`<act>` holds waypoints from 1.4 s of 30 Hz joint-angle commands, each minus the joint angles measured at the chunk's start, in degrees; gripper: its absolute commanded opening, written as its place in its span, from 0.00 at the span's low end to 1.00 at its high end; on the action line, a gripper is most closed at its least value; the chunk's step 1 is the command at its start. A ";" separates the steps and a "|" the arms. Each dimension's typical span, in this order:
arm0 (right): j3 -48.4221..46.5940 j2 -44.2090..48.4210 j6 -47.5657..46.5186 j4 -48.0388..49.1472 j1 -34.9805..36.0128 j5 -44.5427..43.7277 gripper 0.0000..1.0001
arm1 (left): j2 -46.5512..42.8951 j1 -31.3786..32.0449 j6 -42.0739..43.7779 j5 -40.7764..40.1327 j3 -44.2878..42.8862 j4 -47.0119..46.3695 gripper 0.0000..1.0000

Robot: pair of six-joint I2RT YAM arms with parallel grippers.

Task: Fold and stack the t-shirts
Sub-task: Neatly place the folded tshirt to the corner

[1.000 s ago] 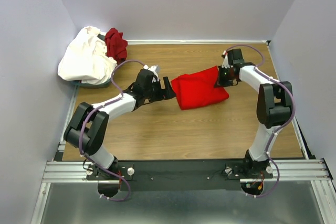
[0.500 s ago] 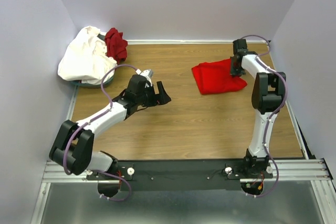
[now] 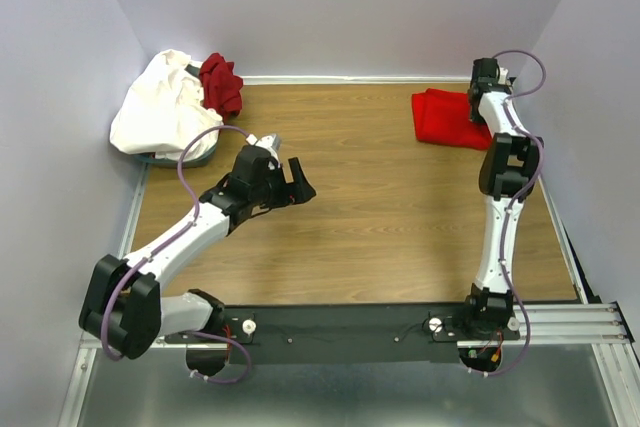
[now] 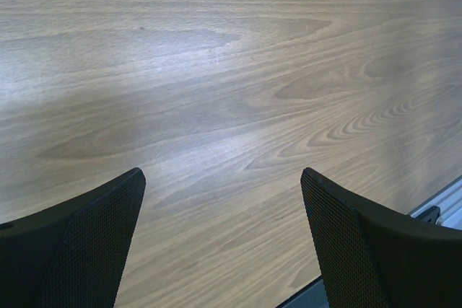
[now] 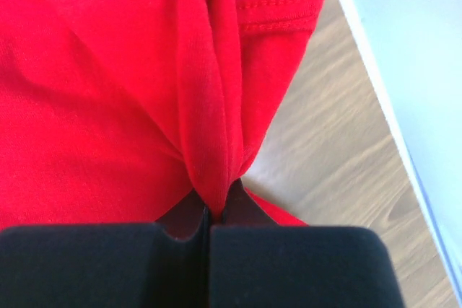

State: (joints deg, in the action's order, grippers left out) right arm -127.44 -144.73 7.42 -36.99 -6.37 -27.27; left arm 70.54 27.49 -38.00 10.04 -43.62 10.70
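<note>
The bright red t-shirt (image 3: 443, 117) lies folded at the table's far right, near the back wall. My right gripper (image 3: 478, 109) is shut on its right edge. In the right wrist view a pinched fold of red cloth (image 5: 209, 142) runs into the closed jaws of the right gripper (image 5: 211, 210). My left gripper (image 3: 300, 180) hovers open over bare wood left of centre, and the left wrist view shows nothing between the fingers of the left gripper (image 4: 222, 175). The white t-shirt (image 3: 160, 107) and the maroon t-shirt (image 3: 220, 84) sit crumpled in the far left corner.
A dark container rim (image 3: 190, 159) shows under the white shirt. Lilac walls close the table at the back and both sides. The back wall's base (image 5: 375, 84) runs just behind the red cloth. The table's metal edge (image 4: 442, 207) appears at the lower right of the left wrist view.
My right arm has dragged the red shirt from the table's middle to the far right corner. My left arm has drawn back to the left, still open.
</note>
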 commanded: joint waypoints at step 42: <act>14.21 21.57 6.20 4.56 -3.83 -0.78 1.00 | -19.82 -0.68 -1.11 -11.71 2.13 11.36 0.98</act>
State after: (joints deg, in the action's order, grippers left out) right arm -120.49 -132.94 9.93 -35.66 -11.38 -30.50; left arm 54.00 27.07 -39.90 2.66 -40.38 20.93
